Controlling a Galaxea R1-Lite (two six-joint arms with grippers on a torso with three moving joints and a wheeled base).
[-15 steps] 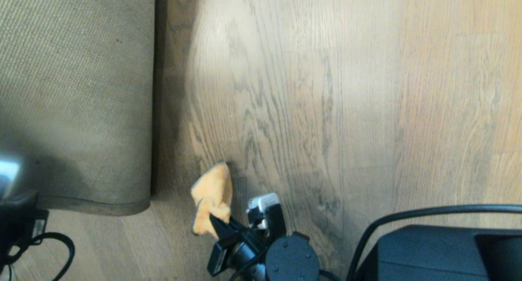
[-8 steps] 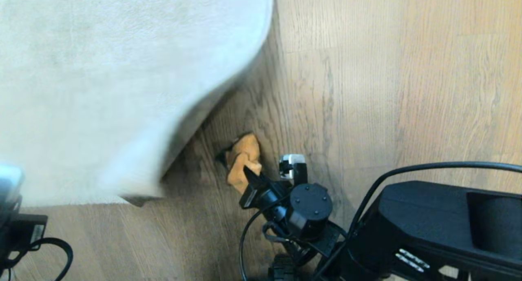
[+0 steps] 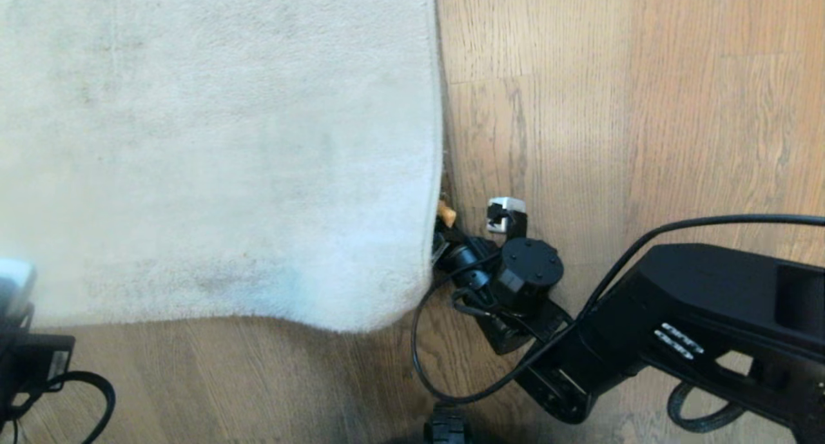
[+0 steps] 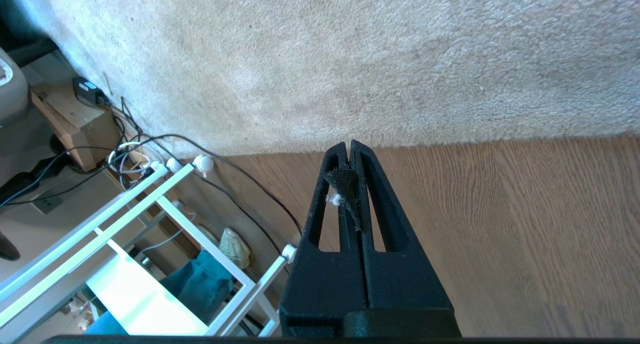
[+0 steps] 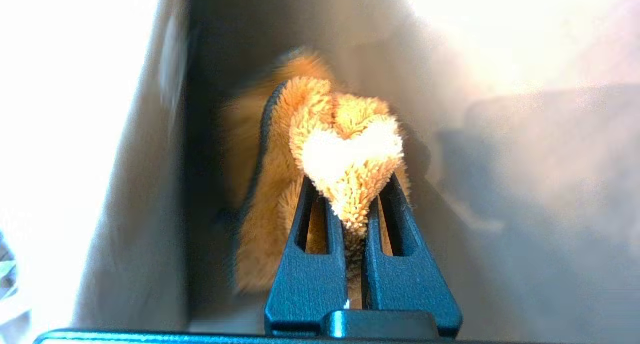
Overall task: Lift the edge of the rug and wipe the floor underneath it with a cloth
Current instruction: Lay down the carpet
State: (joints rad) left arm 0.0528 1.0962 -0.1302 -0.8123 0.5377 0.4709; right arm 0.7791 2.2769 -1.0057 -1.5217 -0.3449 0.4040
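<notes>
We see open floor (image 3: 644, 122) across the frame's right, while the rug edge (image 3: 433, 173) is raised over the cloth, walling off the left half.

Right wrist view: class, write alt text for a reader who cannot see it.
The right gripper is shut on the cloth, a fuzzy orange rag with dark trim, bunched between the black fingers. Beyond it runs a dim, narrow space with a pale surface close alongside.

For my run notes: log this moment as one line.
rug: pile-up, edge raised | right gripper: shut on cloth under rug edge | left gripper: shut, empty, above floor
</notes>
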